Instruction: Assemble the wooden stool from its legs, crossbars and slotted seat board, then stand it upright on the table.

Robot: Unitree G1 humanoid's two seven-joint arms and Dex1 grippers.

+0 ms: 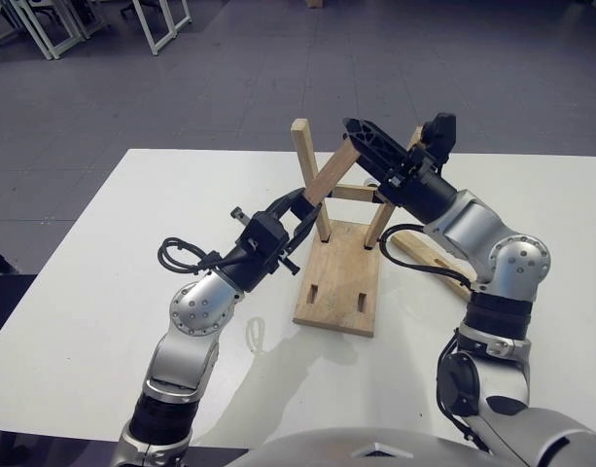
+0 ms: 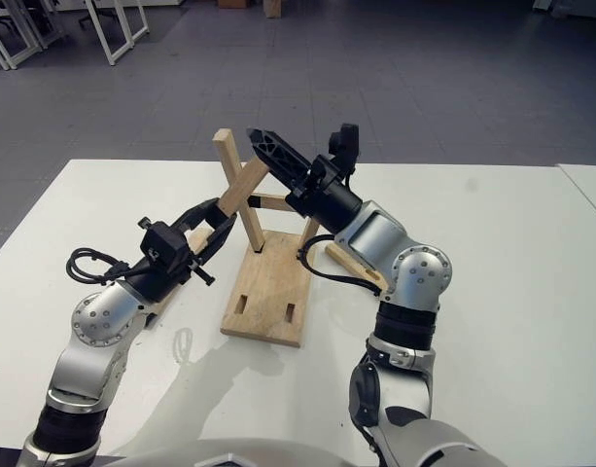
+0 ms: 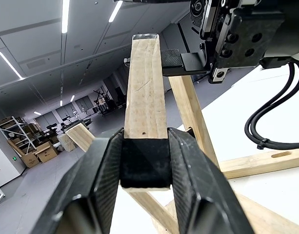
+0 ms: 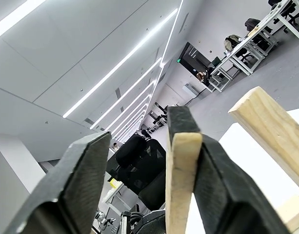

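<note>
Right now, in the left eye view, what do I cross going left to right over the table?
Left hand, shut on the slanted crossbar → seat board, lying flat with its slots up → loose wooden bar, lying flat by the right arm.

Crossbar [image 1: 327, 180] is clamped between the left gripper [image 1: 299, 212] fingers and slants up to the right gripper [image 1: 356, 136]. Seat board [image 1: 336, 282] lies on table [image 1: 132, 224] below both grippers, two legs [image 1: 303, 156] standing in it. Loose bar [image 1: 436, 263] lies under the right arm.

Silver arms [image 1: 202, 309], black pincers [image 1: 302, 207] [image 1: 357, 131], looped cables [image 1: 176, 255]
</note>
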